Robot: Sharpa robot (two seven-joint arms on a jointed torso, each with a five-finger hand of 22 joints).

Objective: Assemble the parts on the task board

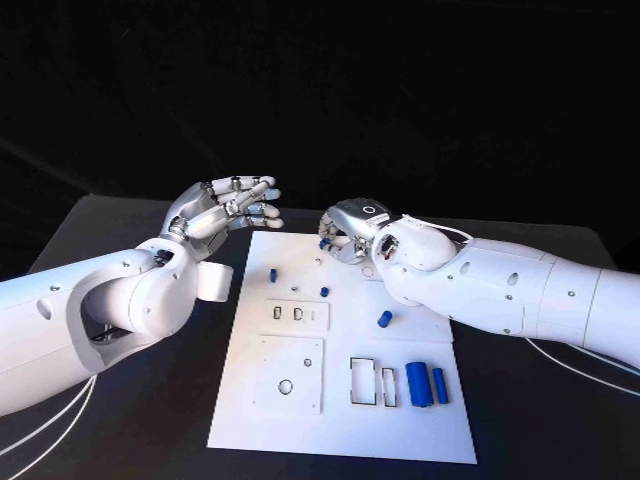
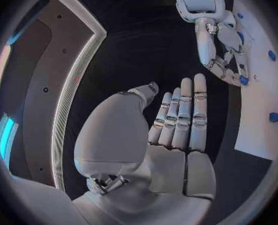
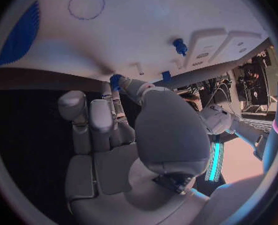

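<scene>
**Blue part pinched at the far edge of the task board**

Blue plastic formed the small part (image 3: 116,80) that the right hand (image 1: 352,232) pinched between thumb and fingertip at the far edge of the white task board (image 1: 407,420); the left wrist view showed the same piece (image 2: 243,79) at those fingertips. Other blue parts lay on the board: a short peg (image 1: 273,273) and a thin pin (image 1: 325,291) near the far end, a loose cylinder (image 1: 385,319) mid-board, and two larger cylinders (image 1: 418,385) near the front beside a rectangular cutout (image 1: 365,381). The left hand (image 1: 229,208) hovered beside the board's far left corner, fingers extended and apart, holding nothing.

Step in hand, as judged: pick-up or seating of one small part at the far edge. The next move would call for letting go of the part where it is and drawing the hand back. Which hole was intended could not be determined.
</scene>
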